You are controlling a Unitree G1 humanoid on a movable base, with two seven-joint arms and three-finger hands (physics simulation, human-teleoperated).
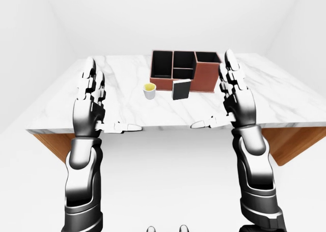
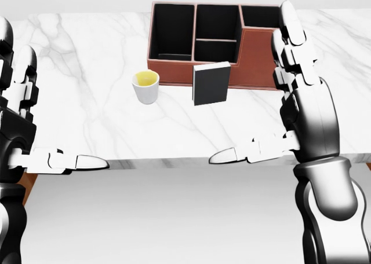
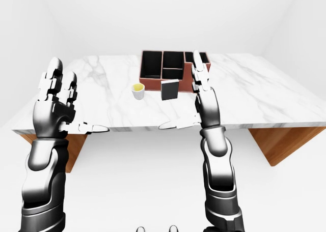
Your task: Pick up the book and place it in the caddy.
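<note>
- Head view is giving me the marble table (image 2: 87, 50) from above, with my two hands raised over its near edge and nothing in either of them.
- I am holding the right hand (image 2: 304, 110) upright at the right of this view, its fingers (image 2: 290, 26) pointing up and close together, the thumb sticking out to the left along the table's edge; the fingertips are overlapping the caddy's right end in the picture, but I cannot tell whether they are touching it.
- I am keeping the left hand (image 1: 90, 102) raised at the left, best seen in the left-eye view, fingers extended upward and apart, thumb pointing to the right; it is sitting well apart from the task's things.
- I am seeing the book (image 2: 211, 83), dark grey, standing upright on the table just below the caddy's lower wall in the head view, slightly tilted; whether it is leaning on that wall I cannot tell.
- I am seeing the caddy (image 2: 174, 67), a reddish-brown box with black compartments, lying toward the top of the view; its right section is standing taller than the rest.
- I am also seeing a white cup (image 2: 145, 87) with yellow inside, standing to the left of the book, near the caddy's lower-left corner.
</note>
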